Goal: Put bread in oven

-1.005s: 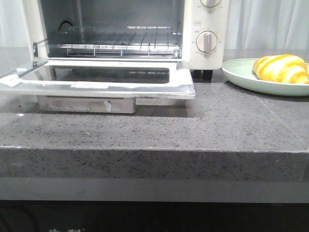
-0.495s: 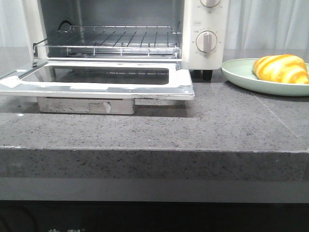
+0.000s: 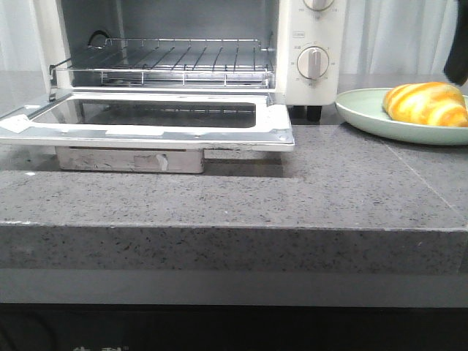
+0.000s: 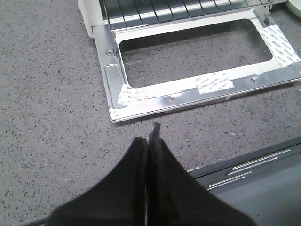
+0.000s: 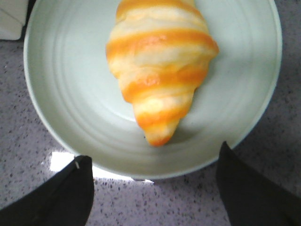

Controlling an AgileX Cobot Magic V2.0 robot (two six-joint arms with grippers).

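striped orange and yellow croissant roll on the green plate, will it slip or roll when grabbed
The glossy orange-and-yellow striped croissant roll looks smooth, so it may slip. Its tapered ends could squirt out; the thick middle probably grips better. Lying flat on the pale green plate, it seems unlikely to roll.

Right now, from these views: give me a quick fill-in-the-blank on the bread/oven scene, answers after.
1. The bread lies on a pale green ____.
2. The oven door is ____.
3. The left gripper is ____.
4. The right gripper is ____, above the plate.
Answers: plate; open; shut; open
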